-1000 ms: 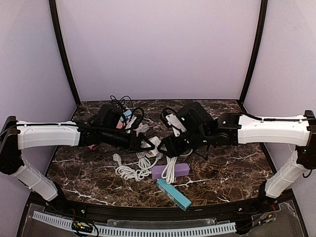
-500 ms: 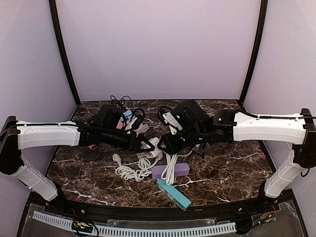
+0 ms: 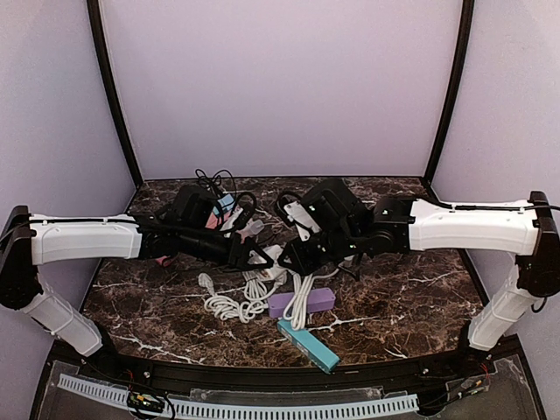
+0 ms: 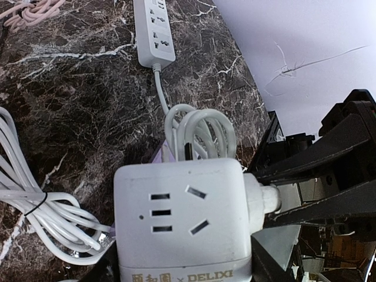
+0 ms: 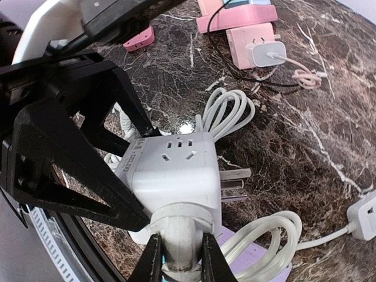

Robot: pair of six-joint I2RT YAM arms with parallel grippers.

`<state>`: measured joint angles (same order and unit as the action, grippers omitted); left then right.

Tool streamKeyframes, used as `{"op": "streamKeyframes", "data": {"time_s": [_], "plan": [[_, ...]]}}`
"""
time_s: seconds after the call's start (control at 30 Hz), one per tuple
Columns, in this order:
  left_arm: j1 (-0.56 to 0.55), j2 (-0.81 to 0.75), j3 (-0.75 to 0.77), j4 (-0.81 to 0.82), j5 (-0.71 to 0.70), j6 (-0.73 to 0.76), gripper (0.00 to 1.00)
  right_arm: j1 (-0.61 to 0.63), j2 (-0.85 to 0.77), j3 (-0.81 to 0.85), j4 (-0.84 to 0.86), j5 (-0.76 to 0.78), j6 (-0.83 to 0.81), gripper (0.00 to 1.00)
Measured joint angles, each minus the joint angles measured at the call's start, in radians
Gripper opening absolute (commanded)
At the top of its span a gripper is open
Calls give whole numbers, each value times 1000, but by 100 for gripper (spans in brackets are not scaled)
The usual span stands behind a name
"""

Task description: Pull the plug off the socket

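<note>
A: Right wrist view first: where does the plug [image 5: 178, 232] sit?
B: Straight ahead of your right gripper [image 5: 179, 261], pushed into the near face of the white cube socket [image 5: 176, 170]. Your fingers are closed in on its round body, one against each side.
A: And the cube?
B: Your left gripper [image 3: 256, 257] has it clamped from the opposite side, near the middle of the marble table [image 3: 411, 297], between the two arms. Seen from the left wrist, the plug juts out of the cube's right-hand face.
A: Which way does it come out?
B: I judge its long axis runs from the cube along your right wrist's own line, so you pull straight back toward the right arm and brace with the left. Pull off-axis and the pins may bind.
A: Anything else plugged in?
B: The outlets on the cube's face toward the left wrist are empty, and so are those visible on the power strip [image 4: 154, 32] beyond. The coiled white cable [image 5: 226, 114] lies behind the cube, out of your path.
</note>
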<state>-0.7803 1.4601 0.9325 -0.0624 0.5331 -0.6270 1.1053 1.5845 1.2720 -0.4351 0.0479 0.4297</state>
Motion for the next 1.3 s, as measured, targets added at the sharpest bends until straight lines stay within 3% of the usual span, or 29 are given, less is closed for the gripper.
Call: {"op": "streamKeyframes", "data": {"time_s": [0.7, 1.3], "plan": [[4, -38, -38, 43, 21, 18, 1, -51, -54, -95, 133, -130, 31, 0], [4, -39, -35, 25, 13, -40, 1, 73, -37, -27, 31, 130, 18, 0]]}}
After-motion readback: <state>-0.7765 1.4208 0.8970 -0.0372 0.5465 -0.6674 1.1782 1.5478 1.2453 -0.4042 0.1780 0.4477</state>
